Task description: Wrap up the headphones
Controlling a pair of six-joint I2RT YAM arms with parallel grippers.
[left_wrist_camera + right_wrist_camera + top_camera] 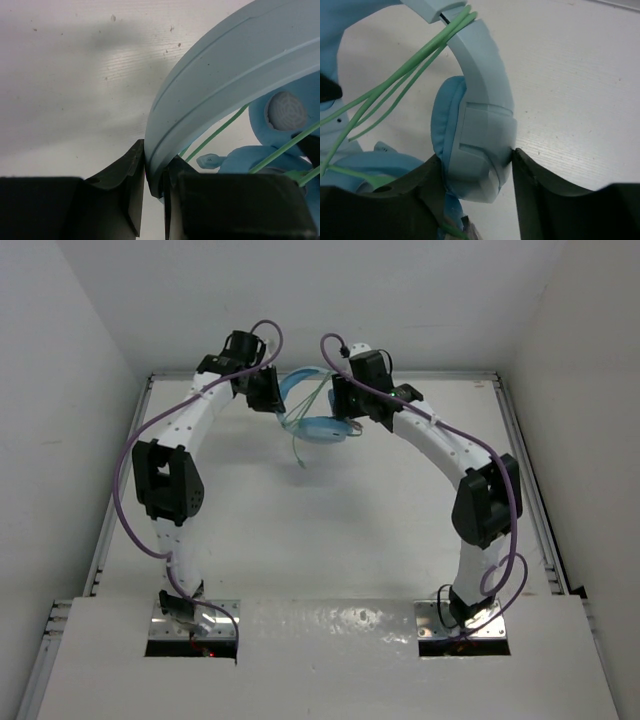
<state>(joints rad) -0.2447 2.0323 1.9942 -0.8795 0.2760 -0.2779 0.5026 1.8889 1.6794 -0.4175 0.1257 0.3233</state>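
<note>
Between left claw [155, 167] and right claw [477, 159], headphones [320, 427], headband [225, 75] pinched by left claw, ear cup [482, 140] clamped by right claw

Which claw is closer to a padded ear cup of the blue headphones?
Right. The right gripper clamps an ear cup directly between its fingers. The left gripper pinches the headband, with the ear cups farther along, off to its side.

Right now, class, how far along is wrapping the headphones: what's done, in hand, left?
Done: a few cable strands already run across the headband. In hand: left gripper clamps the headband, right gripper holds an ear cup. Left: a loose cable tail hangs unwound.
</note>
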